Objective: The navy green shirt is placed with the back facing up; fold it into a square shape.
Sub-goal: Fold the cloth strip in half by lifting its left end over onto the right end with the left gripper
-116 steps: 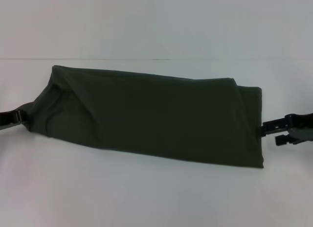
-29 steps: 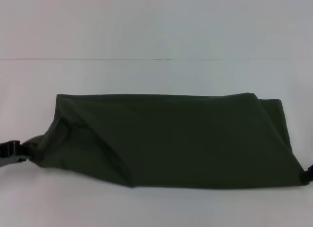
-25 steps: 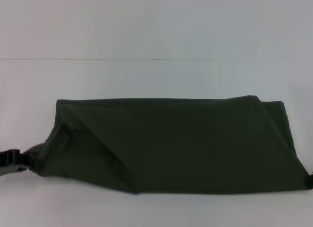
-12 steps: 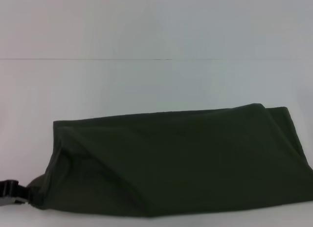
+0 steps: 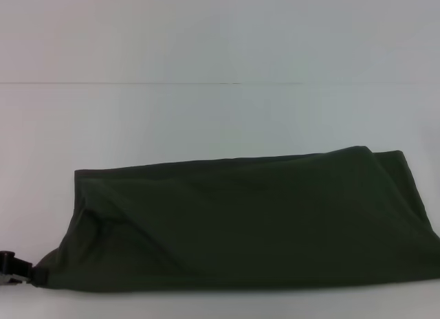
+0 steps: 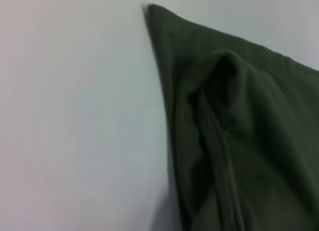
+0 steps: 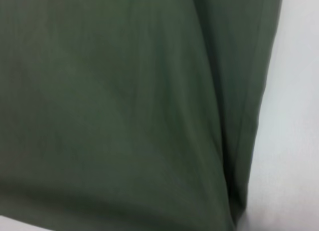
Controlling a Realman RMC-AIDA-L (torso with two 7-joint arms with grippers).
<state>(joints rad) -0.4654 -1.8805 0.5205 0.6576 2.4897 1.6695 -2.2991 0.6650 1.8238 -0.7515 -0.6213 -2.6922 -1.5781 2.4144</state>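
The navy green shirt [image 5: 240, 223] lies folded into a long, plain dark olive band across the near part of the white table [image 5: 206, 119]. My left gripper [image 5: 14, 272] shows only as a dark tip at the band's near left corner, where the cloth bunches into it, and it is shut on that corner. The left wrist view shows the shirt's [image 6: 239, 141] folded corner with wrinkled layers. In the right wrist view the shirt's [image 7: 114, 101] smooth cloth and a folded edge fill the picture. My right gripper is out of view.
The table's far edge [image 5: 137, 83] meets a pale wall behind it. Bare white tabletop stretches between that edge and the shirt. The shirt's right end runs to the head view's right border.
The shirt band has been dragged toward me, from mid-table to the near part. My left gripper moved with its corner. The right gripper, seen earlier at the right end, has left the view.
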